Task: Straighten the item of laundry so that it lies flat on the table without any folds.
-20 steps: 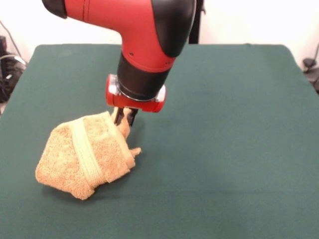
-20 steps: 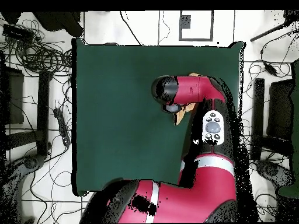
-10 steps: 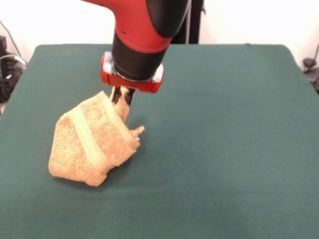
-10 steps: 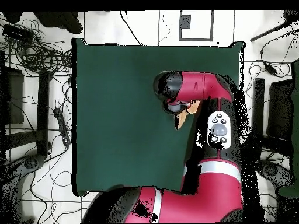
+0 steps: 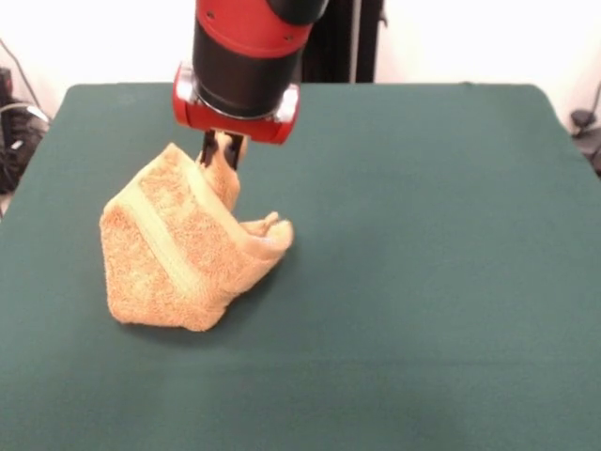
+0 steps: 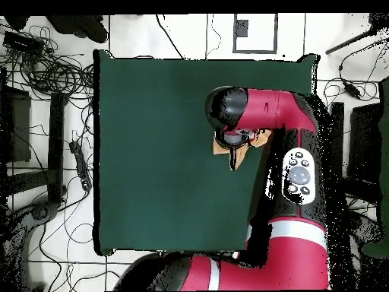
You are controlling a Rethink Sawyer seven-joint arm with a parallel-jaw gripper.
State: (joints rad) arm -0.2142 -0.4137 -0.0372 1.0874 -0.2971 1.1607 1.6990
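Where the red and black arm [image 5: 246, 52] comes down at about eleven o'clock from the middle of the front view, you see the tool [image 5: 222, 150] clenched on the top corner of the towel [image 5: 183, 254], its dark tips pinching a peak of orange-tan terry just under the red collar. From that pinched corner the cloth hangs in a tent shape, spreading down toward seven o'clock until its lower edge rests on the green tabletop [image 5: 423, 282]. The paler woven band [image 5: 160, 240] runs diagonally across the face turned to you, from the upper left of the cloth toward its lower right. At the three o'clock side of the bundle a small rolled nub of fabric sticks out, clear of the tabletop. The towel is bunched and folded over itself, partly lifted, partly lying on the surface, and it sits in the left half of the tabletop as the front view shows it.

From overhead you get far less: the arm [image 6: 262, 114] covers nearly all of the cloth, and only a small tan sliver of the towel [image 6: 241, 154] shows just below the wrist, right of the middle of the tabletop [image 6: 152, 152]. The tool itself is mostly hidden there under the wrist, with a dark finger poking out.
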